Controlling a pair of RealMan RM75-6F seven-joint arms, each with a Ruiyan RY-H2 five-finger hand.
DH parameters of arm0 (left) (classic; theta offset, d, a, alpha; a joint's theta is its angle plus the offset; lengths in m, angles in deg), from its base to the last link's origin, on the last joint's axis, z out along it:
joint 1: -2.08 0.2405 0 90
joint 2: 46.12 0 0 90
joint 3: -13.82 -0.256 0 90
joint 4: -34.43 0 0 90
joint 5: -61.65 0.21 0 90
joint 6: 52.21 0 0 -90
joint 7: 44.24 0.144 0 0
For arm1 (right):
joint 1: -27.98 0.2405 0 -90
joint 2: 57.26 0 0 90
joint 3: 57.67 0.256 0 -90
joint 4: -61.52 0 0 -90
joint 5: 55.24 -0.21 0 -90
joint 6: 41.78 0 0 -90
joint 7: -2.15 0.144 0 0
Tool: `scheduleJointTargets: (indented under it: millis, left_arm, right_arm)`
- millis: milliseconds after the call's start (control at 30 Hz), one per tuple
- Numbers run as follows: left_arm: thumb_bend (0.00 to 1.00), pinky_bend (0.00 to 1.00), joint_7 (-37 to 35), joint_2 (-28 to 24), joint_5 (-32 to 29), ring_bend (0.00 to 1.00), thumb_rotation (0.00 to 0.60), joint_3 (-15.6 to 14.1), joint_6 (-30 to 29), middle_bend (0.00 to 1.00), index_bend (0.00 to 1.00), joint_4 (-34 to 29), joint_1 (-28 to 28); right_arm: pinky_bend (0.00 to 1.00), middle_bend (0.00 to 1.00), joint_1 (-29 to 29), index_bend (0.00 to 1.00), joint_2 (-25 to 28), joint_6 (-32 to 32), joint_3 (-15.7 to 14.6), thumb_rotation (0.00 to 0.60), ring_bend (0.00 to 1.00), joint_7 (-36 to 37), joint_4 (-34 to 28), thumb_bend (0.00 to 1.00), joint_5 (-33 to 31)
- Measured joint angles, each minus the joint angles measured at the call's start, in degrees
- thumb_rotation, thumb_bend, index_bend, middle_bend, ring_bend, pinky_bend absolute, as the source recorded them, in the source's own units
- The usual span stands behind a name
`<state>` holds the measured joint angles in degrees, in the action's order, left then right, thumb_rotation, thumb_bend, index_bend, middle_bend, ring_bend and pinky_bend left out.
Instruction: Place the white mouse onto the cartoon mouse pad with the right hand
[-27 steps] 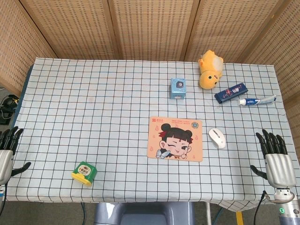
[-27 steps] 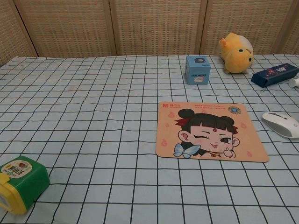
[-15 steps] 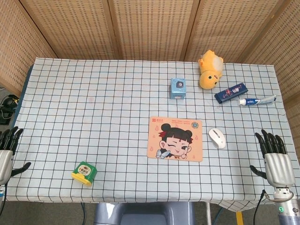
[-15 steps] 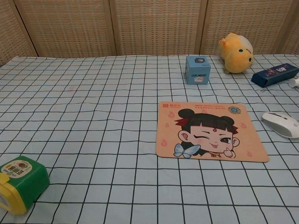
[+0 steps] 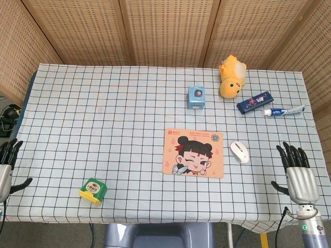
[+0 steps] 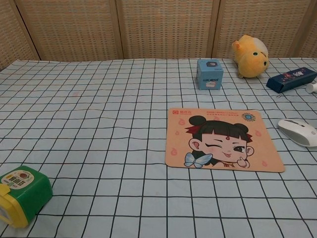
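The white mouse [image 5: 239, 152] [image 6: 299, 132] lies on the checked cloth just right of the cartoon mouse pad [image 5: 194, 153] [image 6: 223, 139], which shows a winking girl. My right hand [image 5: 296, 173] hovers open at the table's front right, well to the right of the mouse and a little nearer the front edge, fingers spread and holding nothing. At the far left edge my left hand [image 5: 6, 168] is open and empty. Neither hand shows in the chest view.
A green and yellow container [image 5: 93, 190] [image 6: 21, 195] sits front left. Behind the pad stand a small blue box [image 5: 196, 97] [image 6: 209, 74], a yellow plush toy [image 5: 231, 76] [image 6: 250, 55], a dark blue packet [image 5: 254, 102] [image 6: 290, 79] and a toothpaste tube [image 5: 282, 111]. Wicker screens back the table.
My right hand has drifted a little to the left. My left hand has slipped slightly lower. The mouse and pad have not moved.
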<state>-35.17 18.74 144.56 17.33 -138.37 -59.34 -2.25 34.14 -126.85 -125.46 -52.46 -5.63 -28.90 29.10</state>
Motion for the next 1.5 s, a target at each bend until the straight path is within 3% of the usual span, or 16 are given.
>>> scheduleJointTargets:
  millis: [167, 400, 600, 933, 1233, 1500]
  left_arm:
    - [0.00, 0.00, -0.18, -0.01, -0.15, 0.00, 0.600, 0.08, 0.23, 0.00, 0.00, 0.14, -0.11]
    - [0.00, 0.00, -0.78, -0.06, -0.50, 0.00, 0.600, 0.26, 0.34, 0.00, 0.00, 0.32, -0.13]
    - [0.00, 0.00, -1.67, -0.14, -0.96, 0.00, 0.600, 0.36, 0.98, 0.00, 0.00, 0.58, -0.30]
    - [0.00, 0.00, -2.72, -0.01, -2.02, 0.00, 0.600, 0.60, 2.43, 0.00, 0.00, 1.39, -0.84]
    - [0.00, 0.00, -1.99, 0.21, -2.31, 0.00, 0.600, 0.84, 2.19, 0.00, 0.00, 1.30, -0.93]
    - [0.00, 0.00, -1.47, 0.56, -2.85, 0.00, 0.600, 0.92, 2.72, 0.00, 0.00, 1.49, -1.20]
  right_arm:
    - [0.00, 0.00, 1.46, 0.00, -0.47, 1.62, 1.33, 0.600, 0.00, -1.49, -2.59, 0.06, -1.67]
    - [0.00, 0.00, 4.38, 0.00, -3.02, 5.08, 3.44, 0.600, 0.00, -3.36, -4.82, 0.22, -4.93]
    - [0.00, 0.00, 8.37, 0.00, -8.36, 9.87, 5.48, 0.600, 0.00, -6.31, -3.66, 0.30, -9.71]
    - [0.00, 0.00, 16.12, 0.00, -20.20, 16.83, 10.06, 0.600, 0.00, -10.28, 8.15, 0.45, -19.57]
    - [0.00, 0.00, 20.60, 0.00, -26.25, 20.89, 12.51, 0.600, 0.00, -8.46, 18.86, 0.46, -23.88]
    - [0.00, 0.00, 22.34, 0.00, -28.36, 22.62, 12.67, 0.600, 0.00, -8.57, 22.95, 0.45, -25.89]
